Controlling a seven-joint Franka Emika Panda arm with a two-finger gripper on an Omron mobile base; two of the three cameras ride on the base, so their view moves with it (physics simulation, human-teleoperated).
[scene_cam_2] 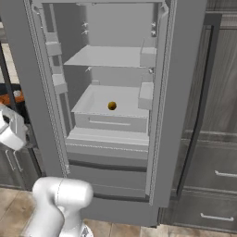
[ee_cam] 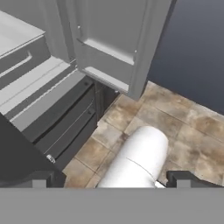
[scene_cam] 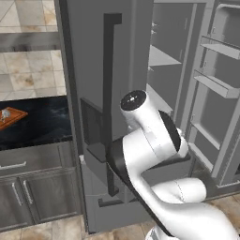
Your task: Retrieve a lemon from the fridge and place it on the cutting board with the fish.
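The fridge (scene_cam_2: 115,106) stands with both doors swung wide, shelves exposed. To its left, the dark surface (scene_cam: 42,119) carries the cutting board (scene_cam: 10,117) with the fish (scene_cam: 5,114) on it. The lemon (scene_cam_2: 112,106) sits alone in a fridge drawer. My end effector (ee_cam: 109,179) points at the floor tiles (ee_cam: 175,127), fingers apart, holding nothing.

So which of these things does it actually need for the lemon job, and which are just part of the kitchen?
Needed for the job:
- lemon, in a fridge drawer
- fridge, both doors open
- cutting board, on the dark counter
- fish, on the board
- gripper, open, pointing at the floor

Just kitchen:
- base cabinets
- tiled floor
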